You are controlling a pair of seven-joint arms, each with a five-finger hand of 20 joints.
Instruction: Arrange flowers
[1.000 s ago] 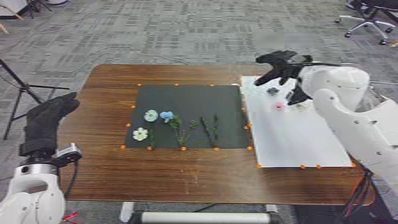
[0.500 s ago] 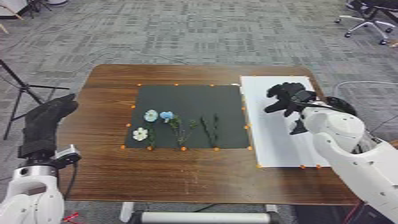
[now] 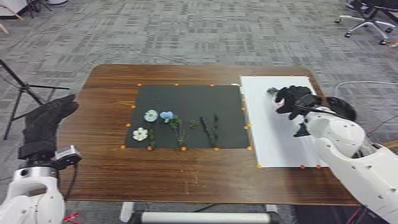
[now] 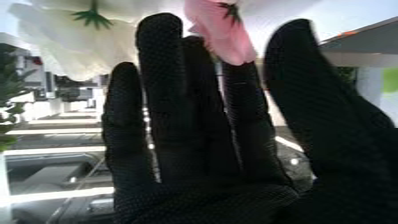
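Your right hand (image 3: 294,99), fingers half curled, hides part of the white sheet (image 3: 274,142); a pink flower (image 4: 219,29) and white flower (image 4: 64,36), both cropped, show near its fingertips. Your left hand (image 3: 50,116), relaxed, is beside the counter (image 3: 178,182).

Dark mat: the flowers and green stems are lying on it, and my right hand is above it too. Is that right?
Not quite: the head view shows the right hand above the white sheet. The flowers and green stems do lie on the dark mat.
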